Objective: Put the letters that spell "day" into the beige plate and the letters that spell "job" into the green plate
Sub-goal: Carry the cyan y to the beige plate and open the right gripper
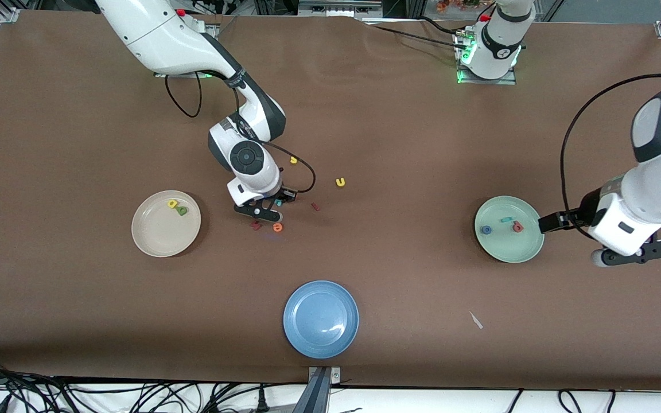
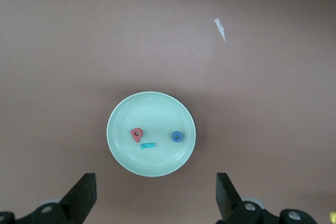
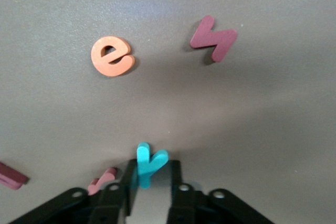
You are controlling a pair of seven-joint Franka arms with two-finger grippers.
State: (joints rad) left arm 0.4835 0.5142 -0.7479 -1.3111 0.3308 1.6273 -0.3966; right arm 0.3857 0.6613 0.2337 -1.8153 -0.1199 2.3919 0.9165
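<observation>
My right gripper (image 1: 269, 207) (image 3: 151, 170) is down at the table, closing on the teal "y" (image 1: 278, 202) (image 3: 148, 162). The letter's stem lies between the fingers and its arms stick out past the tips. The beige plate (image 1: 158, 238), toward the right arm's end, holds a yellow letter (image 1: 172, 203) and a dark green letter (image 1: 182, 210). The green plate (image 1: 511, 249) (image 2: 152, 109) holds the blue "o" (image 1: 486, 230) (image 2: 177, 136), the teal "j" (image 1: 505, 219) (image 2: 147, 145) and the salmon letter (image 1: 517, 227) (image 2: 136, 135). My left gripper (image 1: 637, 254) (image 2: 155, 190) waits open beside the green plate, with nothing in it.
An orange "e" (image 1: 277, 228) (image 3: 111, 56) and a dark red letter (image 1: 256, 225) (image 3: 213, 39) lie just nearer the camera than the right gripper. Another dark red piece (image 1: 315, 206), a yellow "u" (image 1: 340, 182) and a yellow "s" (image 1: 293, 160) lie nearby. A blue plate (image 1: 321, 338) sits near the front edge.
</observation>
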